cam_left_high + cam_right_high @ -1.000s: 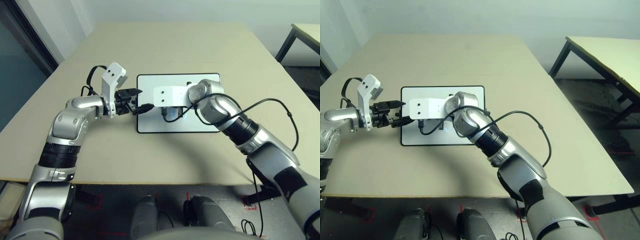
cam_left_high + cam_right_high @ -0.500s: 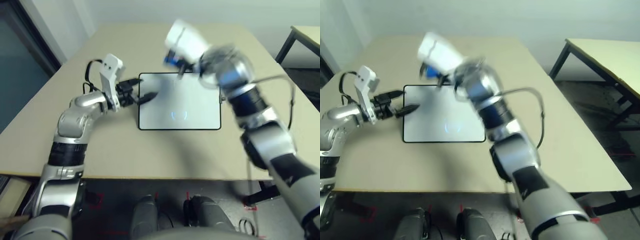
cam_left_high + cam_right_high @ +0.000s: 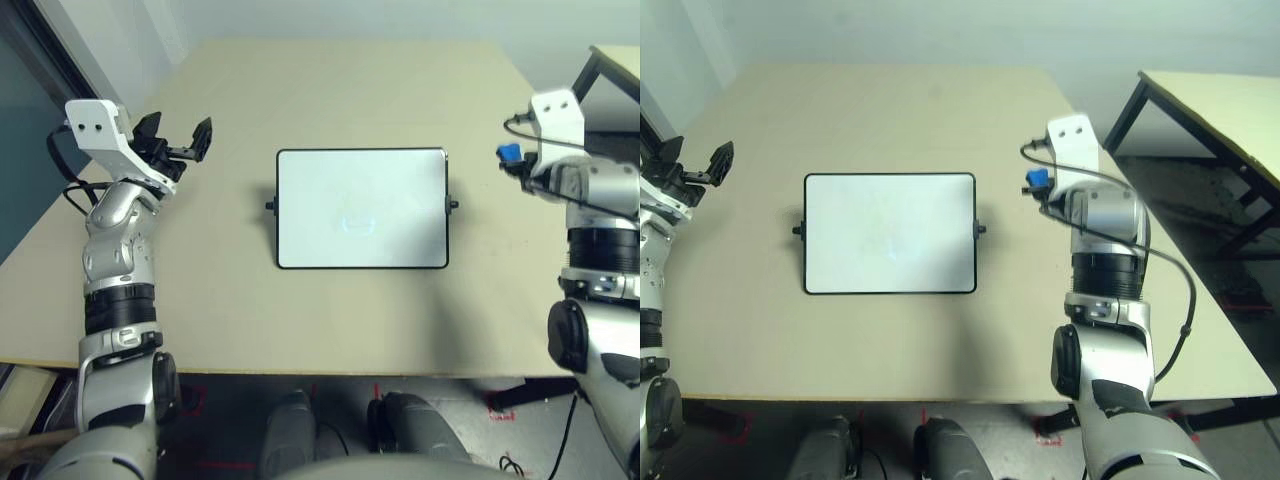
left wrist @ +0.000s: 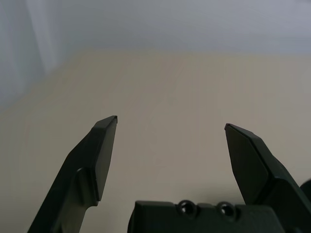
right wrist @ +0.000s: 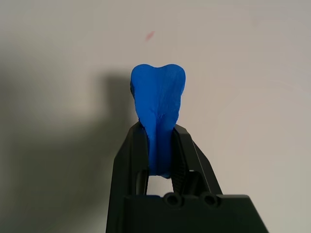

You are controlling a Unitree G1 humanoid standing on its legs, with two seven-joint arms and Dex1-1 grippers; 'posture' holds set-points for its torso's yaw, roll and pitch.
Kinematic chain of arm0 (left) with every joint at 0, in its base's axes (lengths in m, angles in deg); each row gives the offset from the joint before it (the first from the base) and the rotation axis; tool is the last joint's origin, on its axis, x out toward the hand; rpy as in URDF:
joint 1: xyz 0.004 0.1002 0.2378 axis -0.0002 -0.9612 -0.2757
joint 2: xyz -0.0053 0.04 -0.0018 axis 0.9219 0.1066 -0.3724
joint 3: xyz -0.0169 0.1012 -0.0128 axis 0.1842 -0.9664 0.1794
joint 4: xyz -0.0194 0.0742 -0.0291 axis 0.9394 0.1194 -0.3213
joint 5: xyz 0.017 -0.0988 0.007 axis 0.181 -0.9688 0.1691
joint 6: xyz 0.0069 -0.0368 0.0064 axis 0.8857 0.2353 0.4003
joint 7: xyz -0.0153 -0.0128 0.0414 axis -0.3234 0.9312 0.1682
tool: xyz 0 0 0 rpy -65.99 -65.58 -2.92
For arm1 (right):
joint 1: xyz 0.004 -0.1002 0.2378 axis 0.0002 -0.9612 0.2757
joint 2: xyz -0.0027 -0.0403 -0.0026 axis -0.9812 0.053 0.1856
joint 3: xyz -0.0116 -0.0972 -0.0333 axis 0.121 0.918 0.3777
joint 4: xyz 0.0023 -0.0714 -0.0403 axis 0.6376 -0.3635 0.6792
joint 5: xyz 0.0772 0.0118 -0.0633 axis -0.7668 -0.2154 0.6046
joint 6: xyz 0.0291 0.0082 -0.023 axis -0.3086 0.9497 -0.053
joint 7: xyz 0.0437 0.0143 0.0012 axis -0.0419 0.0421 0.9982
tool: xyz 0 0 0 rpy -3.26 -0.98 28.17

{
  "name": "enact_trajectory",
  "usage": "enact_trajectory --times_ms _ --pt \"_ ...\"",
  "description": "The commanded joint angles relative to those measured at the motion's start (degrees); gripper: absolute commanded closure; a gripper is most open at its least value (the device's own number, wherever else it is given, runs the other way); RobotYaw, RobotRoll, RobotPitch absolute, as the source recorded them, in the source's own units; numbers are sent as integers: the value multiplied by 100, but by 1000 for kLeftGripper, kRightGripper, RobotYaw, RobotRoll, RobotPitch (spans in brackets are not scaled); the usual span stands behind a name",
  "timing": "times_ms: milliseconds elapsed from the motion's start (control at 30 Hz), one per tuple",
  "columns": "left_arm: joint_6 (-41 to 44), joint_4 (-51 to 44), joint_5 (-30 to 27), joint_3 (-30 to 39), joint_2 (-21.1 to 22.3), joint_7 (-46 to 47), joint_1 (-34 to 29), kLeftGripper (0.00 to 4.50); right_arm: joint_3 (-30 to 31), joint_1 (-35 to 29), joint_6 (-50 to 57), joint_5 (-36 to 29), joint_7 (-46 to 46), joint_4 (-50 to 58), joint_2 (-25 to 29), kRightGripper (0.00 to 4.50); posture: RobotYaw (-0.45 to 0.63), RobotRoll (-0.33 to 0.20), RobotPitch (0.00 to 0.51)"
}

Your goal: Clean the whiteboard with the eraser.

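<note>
Since the earlier frames both arms have withdrawn from the whiteboard [image 3: 361, 209]: the right arm, previously stretched across its surface, now stands off to the board's right, and the left arm, previously at the board's left edge, has swung out to the far left of the table [image 3: 330, 90]. The board lies flat near the middle of the table, uncovered, with a faint bluish mark near its centre.

The right gripper [image 5: 159, 145] is clamped on the eraser [image 5: 158, 104], its two black fingers pressed against either side of the blue block. The block's free end projects beyond the fingertips and looks squeezed out of shape. In the head views the eraser [image 3: 508, 154] sits at the front of the right gripper, beside the board's upper right corner and apart from it, over bare table.

The left gripper [image 3: 177, 139] stands well to the left of the board, its fingers [image 4: 99, 150] spread wide apart with nothing between them.
</note>
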Motion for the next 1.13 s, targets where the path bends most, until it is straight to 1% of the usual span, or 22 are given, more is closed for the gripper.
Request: enact_trajectory --times_ms 33,167,267,333,367,467,533,633,667,733,833,933,1033,1133 --pt "-135 427 56 -75 -85 -28 -84 0 63 -56 142 -198 -170 -17 -140 3910 -72 0 57" --pt "-128 547 35 -136 -181 -57 -82 0 80 -72 182 -362 -255 -133 -217 3910 -68 0 67" --pt "-145 597 42 -172 -182 -68 -48 0 143 -77 110 -466 -257 -264 -179 3910 -64 0 70" --pt "-150 662 48 -191 -127 -103 1 0 88 -101 -89 -533 -286 -336 -130 3157 -61 0 74" --pt "-150 711 47 -187 -68 -137 49 0 103 -140 -342 -569 -217 -326 -56 2948 -63 0 76" --pt "-183 801 57 -200 17 -172 173 0 147 -167 -958 -705 23 -325 151 1878 -71 0 81" --pt "-304 849 56 -188 24 -126 247 0 -74 -107 -1679 -880 44 -401 189 1222 -73 0 82" --pt "-622 861 75 -137 -14 59 306 0 -455 -74 -3184 -1037 -134 -807 335 243 -75 0 81" --pt "-741 880 96 -133 -25 129 326 0 -588 -45 -3697 -1091 -229 -1055 379 38 -78 0 82" --pt "-953 912 136 -133 -29 264 333 0 -715 -52 -4752 -1116 -371 -1633 501 38 -78 0 80" --pt "-1197 1080 140 -62 -17 516 332 0 -888 -96 -5834 -1209 -559 -2512 598 38 -71 0 72" --pt "-1307 1289 138 -45 -29 572 285 0 -919 -185 -6670 -1219 -575 -3405 696 38 -64 0 59" --pt "-1383 1401 145 -62 -61 572 234 0 -922 -199 -7155 -1243 -657 -4025 765 38 -53 0 42" --pt "-1375 1423 111 -38 -111 619 174 0 -1039 -210 -7382 -1385 -813 -4457 784 38 -48 0 32"
